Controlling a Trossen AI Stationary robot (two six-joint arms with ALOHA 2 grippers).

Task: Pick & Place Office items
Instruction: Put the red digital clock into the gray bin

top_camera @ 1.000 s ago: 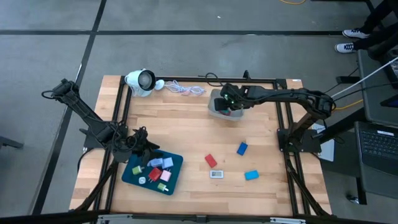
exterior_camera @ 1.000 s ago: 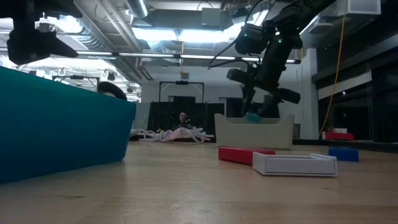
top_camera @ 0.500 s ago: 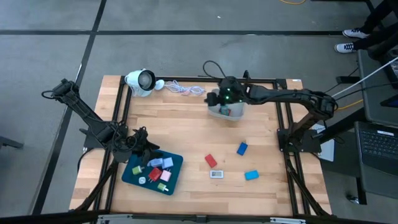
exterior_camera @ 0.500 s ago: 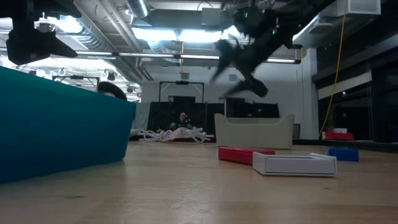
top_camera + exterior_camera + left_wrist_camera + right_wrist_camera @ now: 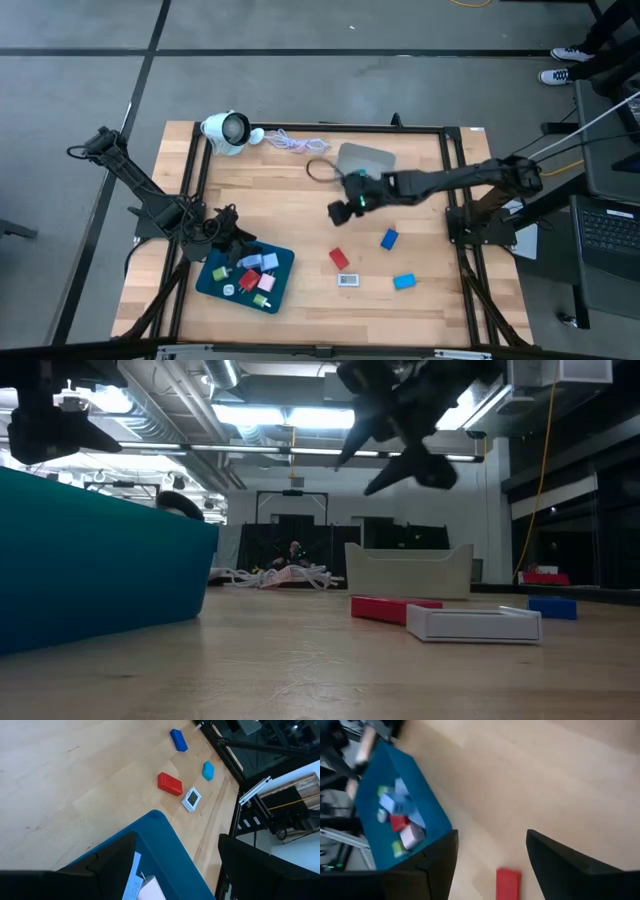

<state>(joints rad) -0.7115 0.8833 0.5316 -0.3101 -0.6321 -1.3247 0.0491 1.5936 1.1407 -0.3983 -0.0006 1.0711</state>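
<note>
Four office items lie loose on the wood near the right: a red block (image 5: 339, 258), a white piece (image 5: 347, 279), a blue block (image 5: 389, 239) and a light blue block (image 5: 404, 282). Several more lie in the teal tray (image 5: 282, 262) at the near left. My right gripper (image 5: 340, 208) hangs open above the table's middle, nothing between its fingers; the red block (image 5: 507, 882) shows beyond them. My left gripper (image 5: 228, 225) waits open above the tray's far corner (image 5: 160, 827).
A grey bin (image 5: 366, 158) stands at the far middle, behind my right gripper. A white round device (image 5: 226, 130) with its cord (image 5: 296, 143) lies at the far left. Black frame rails run along the table's left, right and far edges.
My right gripper has come up from the grey bin and swung toward the table's near and left side to above its middle, turning on the way. The light blue piece seen between its fingers at the bin is gone from them, and the fingers stand wider apart.
</note>
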